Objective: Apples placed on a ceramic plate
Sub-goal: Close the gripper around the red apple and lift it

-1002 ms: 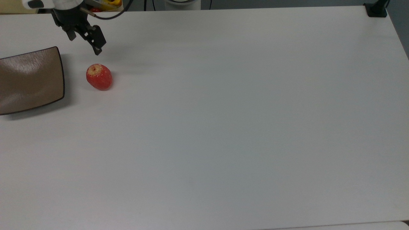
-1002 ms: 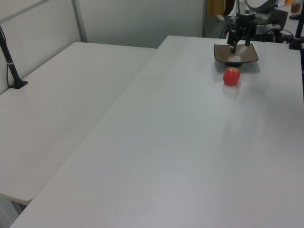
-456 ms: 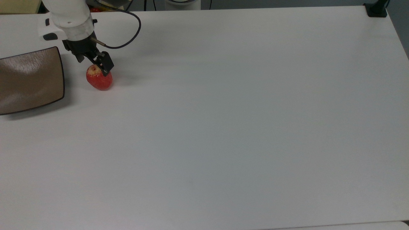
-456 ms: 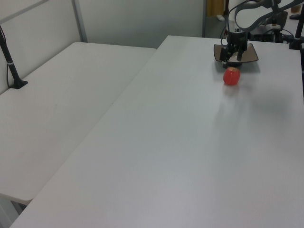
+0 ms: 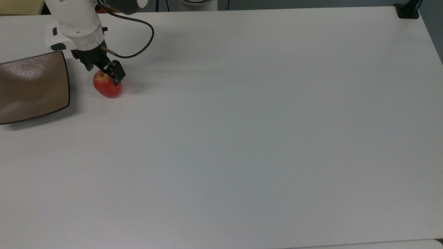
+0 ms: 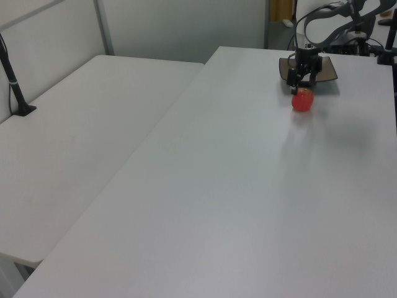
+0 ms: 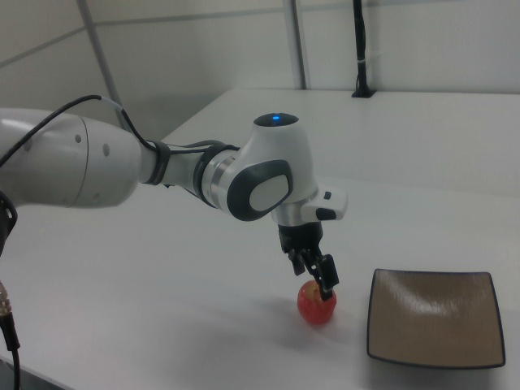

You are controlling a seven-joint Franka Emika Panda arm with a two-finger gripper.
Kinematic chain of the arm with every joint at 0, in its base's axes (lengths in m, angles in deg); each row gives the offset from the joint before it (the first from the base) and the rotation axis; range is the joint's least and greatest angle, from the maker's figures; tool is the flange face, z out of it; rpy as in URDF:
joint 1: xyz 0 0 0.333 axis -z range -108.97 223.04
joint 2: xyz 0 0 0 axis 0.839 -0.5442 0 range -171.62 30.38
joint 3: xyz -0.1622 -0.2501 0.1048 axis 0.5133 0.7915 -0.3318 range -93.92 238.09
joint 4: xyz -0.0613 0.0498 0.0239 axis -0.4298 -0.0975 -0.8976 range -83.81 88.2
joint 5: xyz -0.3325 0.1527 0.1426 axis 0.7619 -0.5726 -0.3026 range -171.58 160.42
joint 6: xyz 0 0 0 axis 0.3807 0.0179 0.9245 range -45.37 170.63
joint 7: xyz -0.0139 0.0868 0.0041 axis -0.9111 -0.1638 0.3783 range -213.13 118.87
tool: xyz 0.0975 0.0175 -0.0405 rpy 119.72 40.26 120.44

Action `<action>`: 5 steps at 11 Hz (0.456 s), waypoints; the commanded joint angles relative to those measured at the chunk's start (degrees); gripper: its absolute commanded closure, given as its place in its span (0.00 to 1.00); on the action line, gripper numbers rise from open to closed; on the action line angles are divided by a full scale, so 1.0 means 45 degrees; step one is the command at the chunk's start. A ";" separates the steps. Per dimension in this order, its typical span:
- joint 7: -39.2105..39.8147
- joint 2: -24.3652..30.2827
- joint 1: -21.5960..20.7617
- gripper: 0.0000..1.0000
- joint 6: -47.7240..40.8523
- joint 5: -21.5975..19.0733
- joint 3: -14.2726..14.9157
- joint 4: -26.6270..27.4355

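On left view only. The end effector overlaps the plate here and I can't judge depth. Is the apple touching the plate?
Observer: No. In the top view the apple lies apart from the ceramic plate, with a strip of bare table between them.
Operator: Anything on the plate?
Observer: Nothing. The right view shows its whole surface bare.
Operator: Fingers around the apple?
Observer: In the top view the end effector looks open, with one finger on each side of the apple's pale stem end.
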 commanded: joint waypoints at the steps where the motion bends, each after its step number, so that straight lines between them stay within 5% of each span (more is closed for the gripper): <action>1: 0.0232 -0.0210 -0.0047 0.00 0.0370 0.0089 -0.0006 0.0112; 5: 0.0232 -0.0483 -0.0027 0.00 0.0799 0.0206 -0.0025 0.0112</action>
